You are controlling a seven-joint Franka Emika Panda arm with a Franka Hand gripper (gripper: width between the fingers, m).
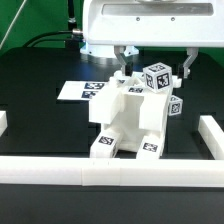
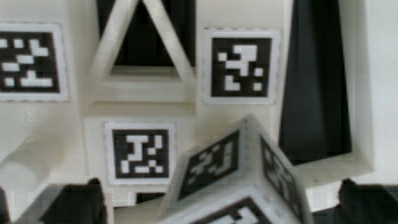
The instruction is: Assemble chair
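Nearest, at the bottom of the exterior frame: front border rail (image 1: pixel 110 170), plain white, no part of the build. Next, mid-frame on the black table (image 1: pixel 40 125): the chair (image 1: pixel 130 115), item partly assembled. I count a slab body standing on two tagged foot blocks (image 1: pixel 105 147), with a further tagged piece (image 1: pixel 175 105) on its right flank. These look joined, though I cannot check the seams. Above it, upper centre: one tagged block (image 1: pixel 156 76) tilted at the top of the chair, and by my reading not seated. The wrist view shows the same skewed tag faces close up. Around that block: gripper (image 1: pixel 154 70), fingers spread to either side with no contact that I can see. Farthest, upper left: marker board (image 1: pixel 80 90), flat on the table. Remaining, I judge: seat the top block and fit any parts outside the frame.
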